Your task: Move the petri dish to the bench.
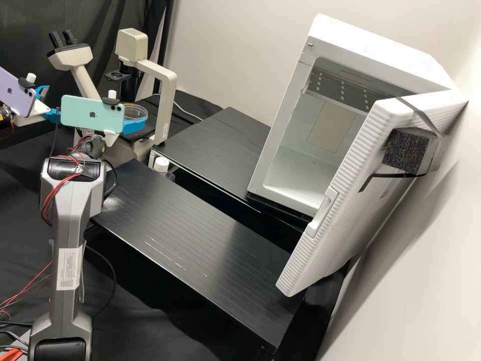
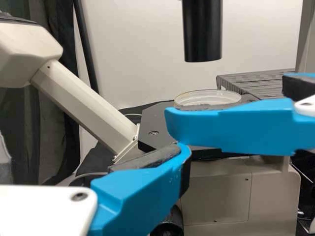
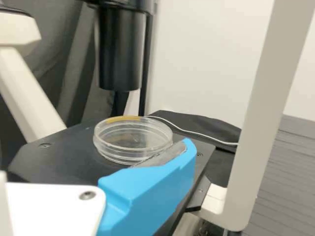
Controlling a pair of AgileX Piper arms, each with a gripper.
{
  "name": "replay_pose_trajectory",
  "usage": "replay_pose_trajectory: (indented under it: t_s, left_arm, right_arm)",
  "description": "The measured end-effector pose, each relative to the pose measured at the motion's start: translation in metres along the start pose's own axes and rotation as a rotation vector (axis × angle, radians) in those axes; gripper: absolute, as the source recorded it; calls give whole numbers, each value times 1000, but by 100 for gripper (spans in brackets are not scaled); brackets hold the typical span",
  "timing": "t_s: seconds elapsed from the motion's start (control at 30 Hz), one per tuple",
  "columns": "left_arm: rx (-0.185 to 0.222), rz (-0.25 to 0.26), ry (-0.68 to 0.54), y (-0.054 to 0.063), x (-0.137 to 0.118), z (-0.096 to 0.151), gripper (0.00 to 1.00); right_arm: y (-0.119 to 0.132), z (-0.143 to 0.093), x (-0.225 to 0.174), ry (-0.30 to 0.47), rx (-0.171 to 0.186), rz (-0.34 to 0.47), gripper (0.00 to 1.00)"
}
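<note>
Blue-fingered, my right claw (image 2: pixel 226 101) gapes, gripping nothing. Just beside one finger (image 3: pixel 157 189), the clear petri dish (image 3: pixel 133 140) rests on the black microscope stage (image 3: pixel 59 160); farther off, the dark bench (image 1: pixel 190 220). If I close off-centre, uneven contact could skid the dish.

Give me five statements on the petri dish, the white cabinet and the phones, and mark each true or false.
1. The petri dish rests on the black microscope stage. True.
2. The left gripper holds the dish. False: the dish sits on the stage, away from that gripper.
3. The cabinet door is shut. False: it stands open.
4. A dark foam block is strapped to that door. True.
5. Both phones are purple. False: one is mint green.
</note>
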Motion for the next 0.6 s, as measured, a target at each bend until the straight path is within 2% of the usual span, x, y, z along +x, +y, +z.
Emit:
replay_pose_trajectory:
  t_s: [0.17, 0.27, 0.4, 0.47, 0.6]
  left_arm:
    - [0, 2, 0, 0, 0, 0, 100]
    - [0, 2, 0, 0, 0, 0, 100]
    - [0, 2, 0, 0, 0, 0, 100]
    - [0, 2, 0, 0, 0, 0, 100]
    - [0, 2, 0, 0, 0, 0, 100]
  right_arm:
    - [-5, 12, 8, -44, 26, -4, 100]
    - [-8, 15, 11, -69, 55, -5, 100]
    - [-7, 16, 16, -92, 57, 11, 100]
    - [-5, 14, 18, -103, 74, 18, 100]
    - [-6, 13, 23, -120, 82, 18, 100]
